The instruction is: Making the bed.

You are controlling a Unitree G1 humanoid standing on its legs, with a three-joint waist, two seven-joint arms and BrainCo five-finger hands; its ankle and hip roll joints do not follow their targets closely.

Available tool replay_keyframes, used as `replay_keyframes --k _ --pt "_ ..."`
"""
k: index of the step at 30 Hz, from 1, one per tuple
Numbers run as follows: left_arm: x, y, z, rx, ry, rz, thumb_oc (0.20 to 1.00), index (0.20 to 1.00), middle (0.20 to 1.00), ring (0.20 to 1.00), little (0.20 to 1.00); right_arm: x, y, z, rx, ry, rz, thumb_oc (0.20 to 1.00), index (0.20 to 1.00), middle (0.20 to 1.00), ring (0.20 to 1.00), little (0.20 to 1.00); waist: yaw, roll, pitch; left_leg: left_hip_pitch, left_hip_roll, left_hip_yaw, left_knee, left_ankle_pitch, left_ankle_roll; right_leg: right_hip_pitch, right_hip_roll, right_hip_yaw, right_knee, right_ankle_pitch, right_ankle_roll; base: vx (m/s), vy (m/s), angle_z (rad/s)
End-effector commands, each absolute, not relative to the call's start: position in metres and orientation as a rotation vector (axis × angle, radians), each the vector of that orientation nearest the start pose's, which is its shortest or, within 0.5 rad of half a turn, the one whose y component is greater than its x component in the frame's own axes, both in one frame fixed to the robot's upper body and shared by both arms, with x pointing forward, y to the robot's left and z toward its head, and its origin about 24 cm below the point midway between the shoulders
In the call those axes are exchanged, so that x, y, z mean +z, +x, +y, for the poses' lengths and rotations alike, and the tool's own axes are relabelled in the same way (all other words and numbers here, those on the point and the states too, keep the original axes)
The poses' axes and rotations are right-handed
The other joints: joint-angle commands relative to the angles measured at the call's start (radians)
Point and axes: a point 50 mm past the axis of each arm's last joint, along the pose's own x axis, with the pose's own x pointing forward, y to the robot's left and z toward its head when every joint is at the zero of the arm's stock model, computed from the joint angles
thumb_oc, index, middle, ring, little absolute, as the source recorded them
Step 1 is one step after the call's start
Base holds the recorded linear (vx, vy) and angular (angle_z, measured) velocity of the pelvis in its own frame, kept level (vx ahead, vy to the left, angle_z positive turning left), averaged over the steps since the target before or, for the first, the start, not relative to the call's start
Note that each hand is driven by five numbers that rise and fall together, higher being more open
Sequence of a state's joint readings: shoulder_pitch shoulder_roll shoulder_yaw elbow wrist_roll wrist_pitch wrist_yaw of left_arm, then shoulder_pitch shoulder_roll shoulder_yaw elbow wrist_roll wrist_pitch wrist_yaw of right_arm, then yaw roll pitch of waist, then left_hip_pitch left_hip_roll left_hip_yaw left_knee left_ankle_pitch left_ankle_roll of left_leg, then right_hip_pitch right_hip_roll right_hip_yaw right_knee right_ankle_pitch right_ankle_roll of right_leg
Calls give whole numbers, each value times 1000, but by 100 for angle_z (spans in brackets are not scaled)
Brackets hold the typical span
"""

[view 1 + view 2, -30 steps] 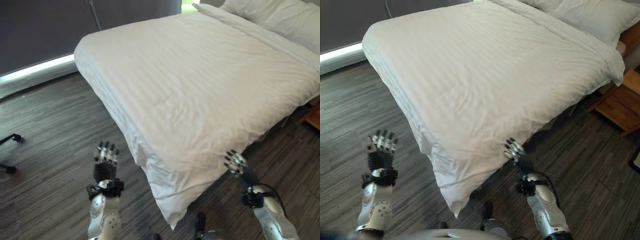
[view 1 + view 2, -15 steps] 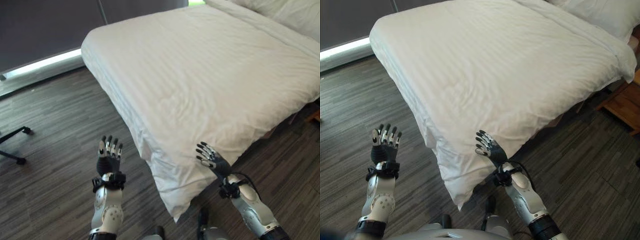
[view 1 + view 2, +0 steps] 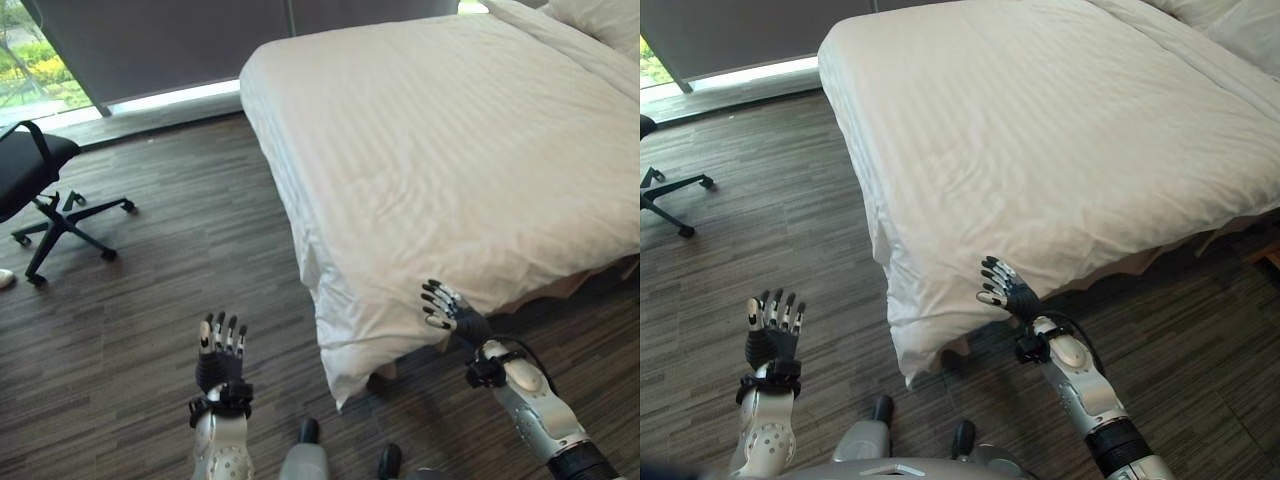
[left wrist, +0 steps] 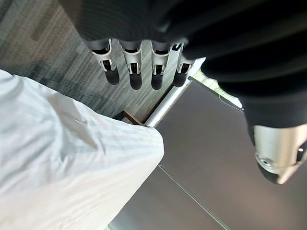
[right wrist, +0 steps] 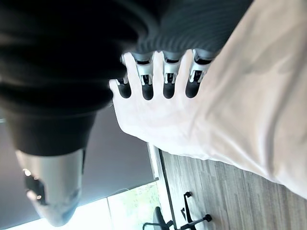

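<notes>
the duvet (image 3: 450,150) is lying spread over the bed (image 3: 1230,232), smooth across the top, with its near corner (image 3: 345,375) drooping toward the wood floor (image 3: 170,270) and hanging lower than the edge beside it. the right hand (image 3: 450,308) is hovering just beside the hanging side of the duvet, fingers (image 5: 169,81) straight and spread, gripping nothing. the left hand (image 3: 220,350) is raised over bare floor, well apart from the cloth, fingers (image 4: 134,67) straight and apart too, holding nothing.

the risk from here looks like the sagging corner: if the right hand is pushing or tugging on the side flap without a proper grip, the cloth could be slipping further off the mattress and dragging on the floor, or bunching the smooth top into creases. with the left hand so far away, nothing is steadying the corner, so a one-sided pull would likely be skewing the whole cover.

compared with half a second ago, the whole view is shifting, so the camera is turning: an office chair (image 3: 40,190) and a strip of bright window (image 3: 30,60) are coming into sight on the left. the right hand is sitting in much the same spot against the duvet's edge, and the left hand is staying open over the floor.
</notes>
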State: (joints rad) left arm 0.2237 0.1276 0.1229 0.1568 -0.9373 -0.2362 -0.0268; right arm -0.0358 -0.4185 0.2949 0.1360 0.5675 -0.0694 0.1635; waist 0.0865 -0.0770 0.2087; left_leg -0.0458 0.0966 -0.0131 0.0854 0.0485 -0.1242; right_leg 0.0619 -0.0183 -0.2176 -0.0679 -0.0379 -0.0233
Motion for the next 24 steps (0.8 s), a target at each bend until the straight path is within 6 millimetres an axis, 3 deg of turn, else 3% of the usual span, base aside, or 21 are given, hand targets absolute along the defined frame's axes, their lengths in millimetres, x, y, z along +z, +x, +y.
replay_keyframes --k 1,2,3,4,9,10,15,24 --pt "17 204 236 258 -676 -121 1000 1000 1000 1000 1000 34 257 -157 405 169 55 1000 1000 1000 1000 1000 7 18 -72 -28 -38 -20 -105 49 42 61 -33 -25 18 -40 91 25 52 34" --pt "17 204 236 258 -676 -120 1000 1000 1000 1000 1000 34 257 -157 405 168 55 796 796 796 796 796 6 19 -72 -27 -39 -22 -107 51 42 62 -33 -27 18 -41 91 38 100 42" --pt "19 205 234 238 -669 -120 1000 1000 1000 1000 1000 34 258 -156 401 152 56 398 398 398 398 398 10 23 -72 -23 -45 -32 -123 55 39 65 -39 -46 14 -40 93 24 71 29" --pt "22 206 233 221 -658 -123 1000 1000 1000 1000 1000 36 261 -153 411 144 46 200 200 200 200 200 16 22 -71 -22 -50 -42 -128 54 41 66 -43 -53 11 -38 95 24 71 34" --pt "30 209 232 177 -620 -135 1000 1000 1000 1000 1000 50 273 -136 460 115 -13 200 200 200 200 200 53 14 -38 -50 -64 -61 -125 52 53 40 -58 -61 23 -35 101 -56 57 22" --pt "33 214 234 175 -604 -140 1000 1000 1000 1000 1000 60 284 -124 480 109 -51 200 200 200 200 200 79 12 3 -90 -73 -75 -120 59 56 -3 -67 -70 45 -31 102 -188 25 7" --pt "42 227 231 159 -596 -165 1000 1000 1000 1000 1000 85 311 -98 491 102 -124 200 200 200 200 200 133 32 81 -194 -84 -112 -110 85 57 -108 -83 -96 80 -14 109 -134 29 23" --pt "48 232 225 111 -575 -163 1000 1000 1000 1000 1000 89 340 -93 409 78 -78 200 200 200 200 200 185 42 136 -266 -95 -132 -111 96 58 -175 -95 -109 94 -12 116 -20 20 9"
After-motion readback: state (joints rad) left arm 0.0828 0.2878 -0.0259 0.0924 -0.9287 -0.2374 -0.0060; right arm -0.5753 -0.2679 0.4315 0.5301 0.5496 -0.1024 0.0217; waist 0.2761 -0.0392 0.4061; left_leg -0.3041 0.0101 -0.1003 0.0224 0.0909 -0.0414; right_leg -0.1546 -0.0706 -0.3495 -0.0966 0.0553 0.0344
